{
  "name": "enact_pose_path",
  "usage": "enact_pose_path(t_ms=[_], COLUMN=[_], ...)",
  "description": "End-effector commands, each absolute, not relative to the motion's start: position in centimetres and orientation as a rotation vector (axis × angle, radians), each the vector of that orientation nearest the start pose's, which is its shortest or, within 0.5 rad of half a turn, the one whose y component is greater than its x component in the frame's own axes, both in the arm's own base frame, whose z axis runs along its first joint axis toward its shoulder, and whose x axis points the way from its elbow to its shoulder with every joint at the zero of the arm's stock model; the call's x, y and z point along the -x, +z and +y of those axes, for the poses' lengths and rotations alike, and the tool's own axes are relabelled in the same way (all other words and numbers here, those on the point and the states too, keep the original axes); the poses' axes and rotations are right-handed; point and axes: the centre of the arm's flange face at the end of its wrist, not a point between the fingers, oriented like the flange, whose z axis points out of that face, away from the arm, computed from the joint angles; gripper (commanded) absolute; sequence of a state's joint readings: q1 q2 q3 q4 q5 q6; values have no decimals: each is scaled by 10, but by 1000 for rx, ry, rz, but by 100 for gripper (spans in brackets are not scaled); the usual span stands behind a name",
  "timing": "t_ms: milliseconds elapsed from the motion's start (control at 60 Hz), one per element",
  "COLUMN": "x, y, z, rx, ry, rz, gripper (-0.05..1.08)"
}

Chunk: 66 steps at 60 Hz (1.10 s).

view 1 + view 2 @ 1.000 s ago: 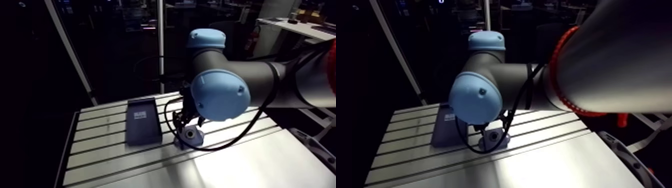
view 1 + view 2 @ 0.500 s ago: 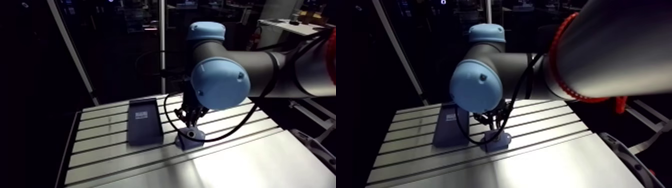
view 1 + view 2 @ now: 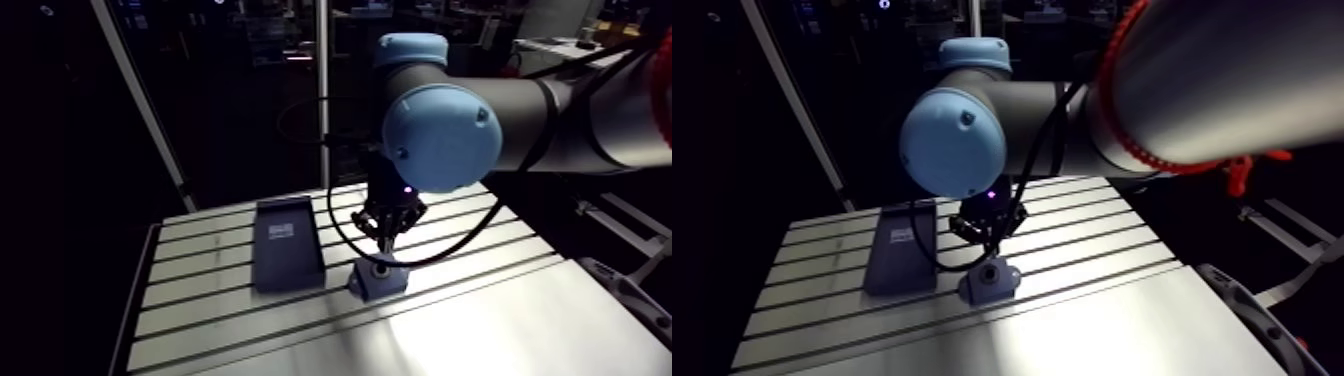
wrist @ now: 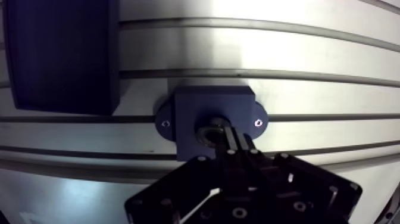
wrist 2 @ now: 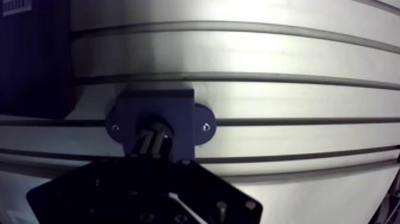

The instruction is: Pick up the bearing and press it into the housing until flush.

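A dark blue housing (image 4: 193, 104) with two screw ears sits on the slotted table (image 4: 309, 53). A metal bearing (image 4: 208, 130) lies in its round bore; how deep it sits cannot be told. In the wrist view my gripper (image 4: 229, 138) points down at that bore, its two fingers (image 5: 153, 141) pressed together with nothing between them. Their tips partly cover the bearing. In the arm view the gripper (image 3: 385, 240) hangs a little above the housing (image 3: 378, 282), apart from it.
A dark blue rectangular tray (image 3: 287, 243) lies on the table just beside the housing, also seen beside the gripper in the wrist view as a dark tray (image 4: 59, 53). Long slots run across the table (image 3: 480, 320). Bare aluminium stretches toward the front edge.
Earlier the gripper was down at the housing. It has since lifted clear of it and its fingers have come together. The housing has stayed in place.
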<state>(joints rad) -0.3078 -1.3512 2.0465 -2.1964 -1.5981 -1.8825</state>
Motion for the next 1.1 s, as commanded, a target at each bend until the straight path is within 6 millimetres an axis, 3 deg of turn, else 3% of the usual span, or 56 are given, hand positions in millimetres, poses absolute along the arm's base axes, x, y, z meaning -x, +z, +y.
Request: enact_pose_path(t_ms=[17,800,1100], x=[500,497,498], y=[220,189,189], z=[22,18,18], rx=[-17,-33,-28], ry=[-5,-8,-8], rz=[3035,3008,3009], gripper=[100,101,101])
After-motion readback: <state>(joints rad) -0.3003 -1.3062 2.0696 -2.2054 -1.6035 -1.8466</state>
